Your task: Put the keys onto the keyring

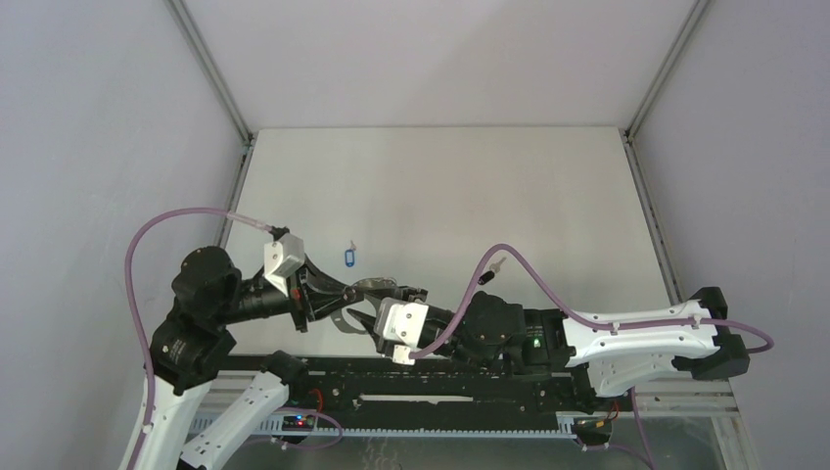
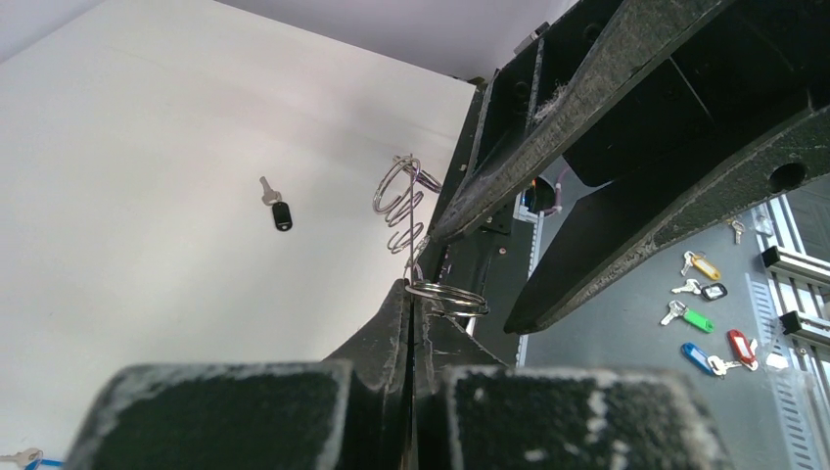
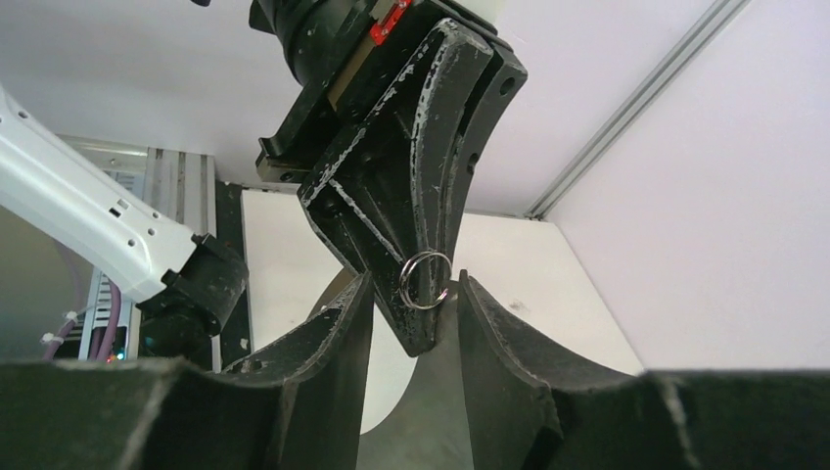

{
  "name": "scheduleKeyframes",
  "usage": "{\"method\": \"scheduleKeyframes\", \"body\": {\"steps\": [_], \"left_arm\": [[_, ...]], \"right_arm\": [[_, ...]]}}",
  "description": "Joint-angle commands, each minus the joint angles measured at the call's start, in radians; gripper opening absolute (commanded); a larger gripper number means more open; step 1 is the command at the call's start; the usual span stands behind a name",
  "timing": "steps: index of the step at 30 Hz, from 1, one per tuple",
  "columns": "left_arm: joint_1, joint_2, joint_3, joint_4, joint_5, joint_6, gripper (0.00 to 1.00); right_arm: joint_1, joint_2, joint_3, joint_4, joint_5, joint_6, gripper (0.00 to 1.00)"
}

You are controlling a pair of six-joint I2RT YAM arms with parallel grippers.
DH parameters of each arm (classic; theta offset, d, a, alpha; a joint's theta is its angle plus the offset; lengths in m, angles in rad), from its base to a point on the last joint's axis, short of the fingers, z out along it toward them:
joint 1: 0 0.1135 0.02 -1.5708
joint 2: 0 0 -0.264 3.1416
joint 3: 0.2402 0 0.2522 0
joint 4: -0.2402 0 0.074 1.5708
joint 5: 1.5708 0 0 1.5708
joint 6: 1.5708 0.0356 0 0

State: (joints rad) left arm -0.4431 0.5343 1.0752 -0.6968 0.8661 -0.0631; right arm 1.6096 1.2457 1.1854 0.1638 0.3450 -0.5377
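Observation:
My left gripper [image 2: 411,290] is shut on the thin wire of the keyring [image 2: 445,297]. One small ring sticks out sideways at its fingertips, and the row of small rings [image 2: 399,201] hangs beyond them. My right gripper [image 3: 416,282] is open. Its fingers stand either side of the left fingertips and that small ring [image 3: 426,280]. From above, both grippers [image 1: 364,294] meet over the table's near edge. The blue-headed key [image 1: 349,256] lies on the table behind them. The black-headed key [image 2: 281,213] lies flat on the table, apart from both grippers.
White walls and metal corner rails [image 1: 210,73] enclose the white table [image 1: 489,186]. Beyond the table's near edge runs the black base rail [image 1: 440,377]. Several spare coloured keys [image 2: 710,323] lie on the lower surface past it.

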Motion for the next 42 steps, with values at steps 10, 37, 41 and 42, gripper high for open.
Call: {"method": "scheduleKeyframes", "body": {"steps": [10, 37, 41, 42], "left_arm": [[0.0, -0.006, -0.007, 0.048, 0.002, -0.009, 0.0], [-0.002, -0.034, -0.04, -0.007, 0.052, 0.112, 0.0], [-0.002, -0.039, -0.048, -0.017, 0.075, 0.131, 0.01], [-0.002, -0.04, -0.048, -0.026, 0.083, 0.136, 0.02]], "right_arm": [[-0.016, 0.006, 0.027, -0.001, 0.004, 0.016, 0.4], [-0.049, 0.003, 0.041, 0.024, 0.065, 0.161, 0.01], [-0.058, 0.002, 0.04, 0.02, 0.08, 0.207, 0.0], [-0.06, 0.0, 0.04, 0.013, 0.074, 0.215, 0.0]]}}
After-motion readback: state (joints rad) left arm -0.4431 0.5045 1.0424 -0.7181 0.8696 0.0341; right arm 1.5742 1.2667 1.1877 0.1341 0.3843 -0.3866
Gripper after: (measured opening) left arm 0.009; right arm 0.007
